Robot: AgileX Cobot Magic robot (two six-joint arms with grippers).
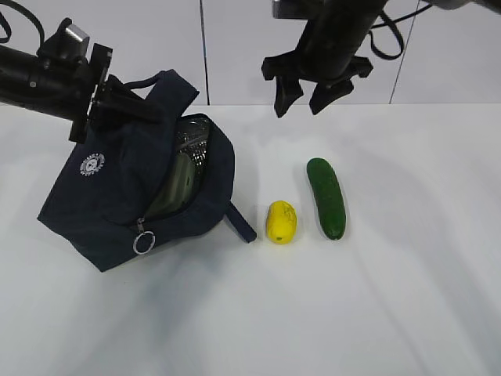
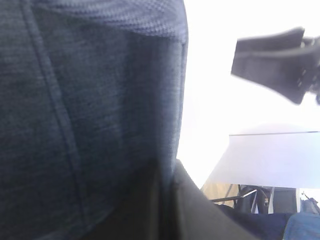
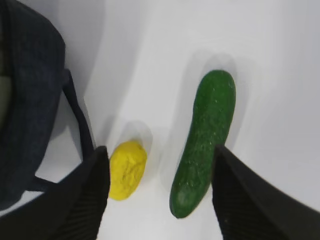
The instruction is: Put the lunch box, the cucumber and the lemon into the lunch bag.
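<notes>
The left pincer [image 1: 117,98] holds the bag [image 1: 117,196] rim to keep its mouth open; the right pincer [image 1: 309,98] hangs wide above the cucumber [image 1: 326,196].

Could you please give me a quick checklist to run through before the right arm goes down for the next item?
1. Lunch bag mouth open: ok, the zipper is undone and the opening faces up.
2. Lunch box already inside: ok, its pale green lid shows in the opening.
3. Left pincer holding the bag's rim up: ok, it is clamped there.
4. Right pincer open and empty: ok, hanging above the table.
5. Cucumber between the right fingers' line: ok in the wrist view.
6. Lemon clear of the cucumber: ok, a gap separates them.
</notes>
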